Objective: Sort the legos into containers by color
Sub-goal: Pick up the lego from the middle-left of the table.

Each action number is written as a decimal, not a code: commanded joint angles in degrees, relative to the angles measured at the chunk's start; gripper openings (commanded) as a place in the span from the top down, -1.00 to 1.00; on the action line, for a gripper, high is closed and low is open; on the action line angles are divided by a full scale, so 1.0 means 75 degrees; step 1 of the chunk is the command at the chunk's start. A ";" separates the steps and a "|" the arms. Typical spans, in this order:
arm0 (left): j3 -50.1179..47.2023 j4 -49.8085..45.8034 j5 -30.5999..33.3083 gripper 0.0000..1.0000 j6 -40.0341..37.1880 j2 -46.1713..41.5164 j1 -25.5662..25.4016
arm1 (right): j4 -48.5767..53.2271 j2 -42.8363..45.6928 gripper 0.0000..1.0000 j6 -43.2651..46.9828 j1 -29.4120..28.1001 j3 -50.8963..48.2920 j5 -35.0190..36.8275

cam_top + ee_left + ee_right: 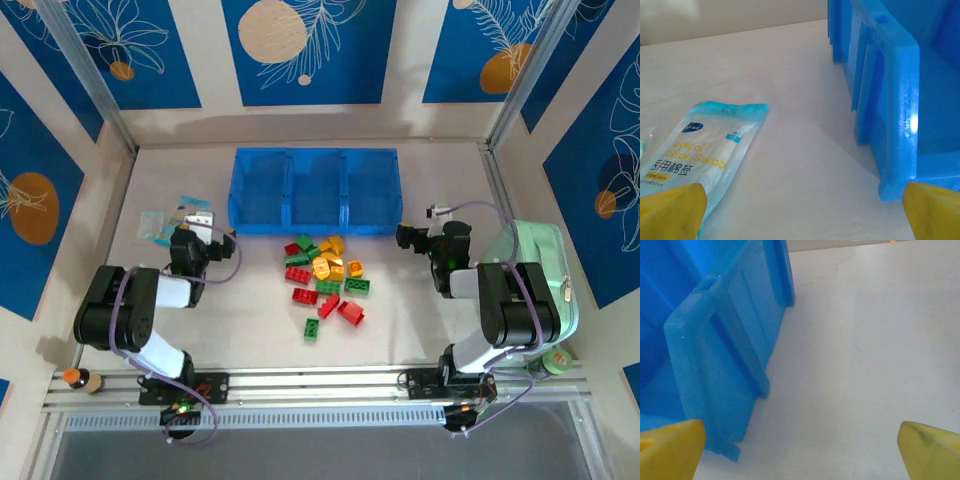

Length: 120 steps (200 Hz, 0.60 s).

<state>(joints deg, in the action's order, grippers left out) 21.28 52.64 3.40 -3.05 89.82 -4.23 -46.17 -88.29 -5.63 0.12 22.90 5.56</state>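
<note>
The legos (pixel 326 280) lie in a loose pile of red, green and yellow-orange bricks at mid table, just in front of the blue tray (pixel 315 160). Its three square compartments hold nothing. My left gripper (pixel 205 238) sits left of the pile near the tray's left corner (pixel 890 125). It is open, yellow fingertips (pixel 670 212) wide apart over bare table. My right gripper (pixel 412 237) rests off the tray's right corner (pixel 725 365), also open, with nothing between its fingertips (pixel 932 450).
A pale blue printed packet (pixel 705 155) lies left of the left gripper, by the tray's left end. A mint-green case (pixel 545 270) stands behind the right arm at the right wall. A small bottle (pixel 80 380) sits at the near left edge.
</note>
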 commanded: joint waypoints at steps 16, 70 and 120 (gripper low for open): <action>0.0036 0.0094 -0.0125 -1.00 0.0032 -0.0035 0.0060 | -0.0041 0.0125 -0.98 -0.0011 -0.0016 0.0127 -0.0085; 0.0041 0.0094 -0.0125 -1.00 0.0032 -0.0035 0.0060 | -0.0020 0.0135 -0.98 -0.0011 -0.0016 0.0135 -0.0085; 0.0039 0.0094 -0.0122 -1.00 0.0032 -0.0035 0.0060 | -0.0029 0.0135 -0.98 -0.0011 -0.0016 0.0133 -0.0085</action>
<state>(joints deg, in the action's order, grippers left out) 21.28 52.64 3.40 -3.07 89.82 -4.23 -46.15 -88.29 -5.58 0.10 22.90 5.56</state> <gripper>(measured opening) 0.998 0.991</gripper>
